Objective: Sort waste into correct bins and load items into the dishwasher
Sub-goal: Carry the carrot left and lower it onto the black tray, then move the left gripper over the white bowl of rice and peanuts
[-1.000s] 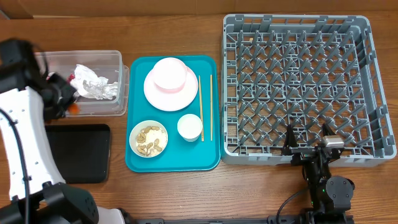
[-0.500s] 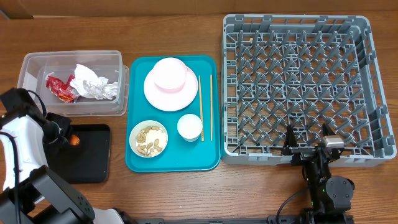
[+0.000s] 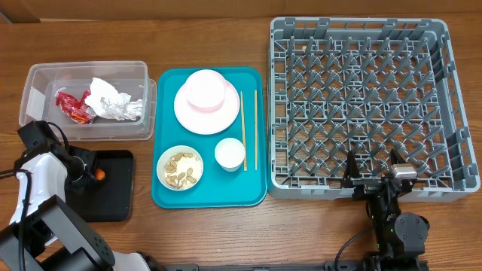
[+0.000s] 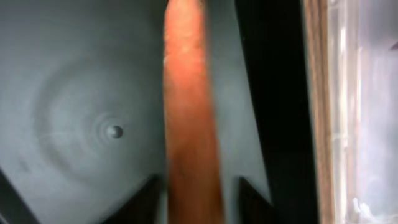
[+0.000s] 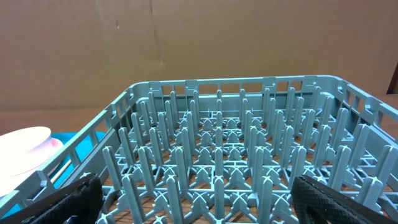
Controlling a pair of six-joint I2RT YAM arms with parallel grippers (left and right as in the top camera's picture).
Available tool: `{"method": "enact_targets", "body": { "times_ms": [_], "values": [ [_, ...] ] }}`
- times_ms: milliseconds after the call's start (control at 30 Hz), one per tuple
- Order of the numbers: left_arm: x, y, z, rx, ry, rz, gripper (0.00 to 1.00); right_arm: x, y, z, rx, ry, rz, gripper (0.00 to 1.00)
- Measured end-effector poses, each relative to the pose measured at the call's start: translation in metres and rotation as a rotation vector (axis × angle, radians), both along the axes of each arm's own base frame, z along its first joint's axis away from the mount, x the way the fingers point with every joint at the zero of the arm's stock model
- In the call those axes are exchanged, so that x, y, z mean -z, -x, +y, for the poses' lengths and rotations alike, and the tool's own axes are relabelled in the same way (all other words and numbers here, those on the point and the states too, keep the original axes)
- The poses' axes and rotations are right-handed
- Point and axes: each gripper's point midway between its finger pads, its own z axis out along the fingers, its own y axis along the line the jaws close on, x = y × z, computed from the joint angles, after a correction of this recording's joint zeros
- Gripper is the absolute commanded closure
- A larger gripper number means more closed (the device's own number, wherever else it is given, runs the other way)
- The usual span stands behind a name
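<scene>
Left gripper (image 3: 88,175): low over the flat black rectangular tray (image 3: 113,202), at its upper left part.
Left grip: jaws partly parted, with the small orange carrot (image 3: 99,175) between the dark fingertips (image 4: 144,198). Cannot tell whether pinching it or only flanking it.
Carrot, wrist view: blurred and close, running lengthwise up the middle of the frame over the dark tray floor.
Right gripper (image 5: 205,208): parked at the near edge of the large square grey plastic dish rack (image 3: 452,113), jaws spread wide, holding nothing.
Clear rectangular plastic tub (image 3: 34,75): just behind the black tray, holding the red snack wrapper (image 3: 73,106) and, touching it on the right, the crumpled white-and-silver paper (image 3: 113,102).
Teal plastic serving tray (image 3: 166,197): between the tub and the rack, close beside both.
Pale pink round plate (image 3: 187,119): at the back of the teal tray, with an upturned whitish bowl (image 3: 207,90) resting on it.
Second whitish bowl (image 3: 163,167): front left of the teal tray, upright, holding the beige crumbly food scraps (image 3: 181,172).
Small white cup (image 3: 230,153): upright, just right of that bowl.
Thin wooden chopsticks (image 3: 243,124): lying lengthwise along the teal tray's right edge, slightly apart from each other.
Rack interior: rows of upright pegs, nothing loaded.
Brown wooden table (image 3: 226,237): under everything.
</scene>
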Motion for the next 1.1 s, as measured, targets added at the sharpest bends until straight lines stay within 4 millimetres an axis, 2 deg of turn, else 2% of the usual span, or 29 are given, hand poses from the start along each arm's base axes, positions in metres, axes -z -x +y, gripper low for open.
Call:
{"method": "enact_targets", "body": {
  "times_ms": [267, 467, 667, 833, 967, 1000, 1033, 1100],
  "values": [
    [-0.001, -0.006, -0.005, 0.006, 0.033, -0.032, 0.20, 0.000, 0.000, 0.000, 0.000, 0.000, 0.000, 0.00],
    [-0.012, -0.023, -0.031, 0.117, 0.162, -0.127, 0.21, 0.000, 0.000, 0.000, 0.000, 0.000, 0.000, 0.00],
    [-0.046, -0.037, -0.043, 0.213, 0.234, -0.181, 0.30, 0.000, 0.000, 0.000, 0.000, 0.000, 0.000, 0.00],
    [-0.081, -0.037, -0.048, 0.296, 0.226, -0.206, 0.30, 0.000, 0.000, 0.000, 0.000, 0.000, 0.000, 0.00],
    [-0.115, -0.046, -0.059, 0.395, 0.220, -0.318, 0.34, 0.000, 0.000, 0.000, 0.000, 0.000, 0.000, 0.00],
    [-0.119, -0.047, -0.061, 0.408, 0.222, -0.332, 0.33, 0.000, 0.000, 0.000, 0.000, 0.000, 0.000, 0.00],
    [-0.130, -0.052, -0.070, 0.452, 0.243, -0.392, 0.30, 0.000, 0.000, 0.000, 0.000, 0.000, 0.000, 0.00],
    [-0.145, -0.057, -0.085, 0.521, 0.289, -0.480, 0.11, 0.000, 0.000, 0.000, 0.000, 0.000, 0.000, 0.00]
  ]
}}
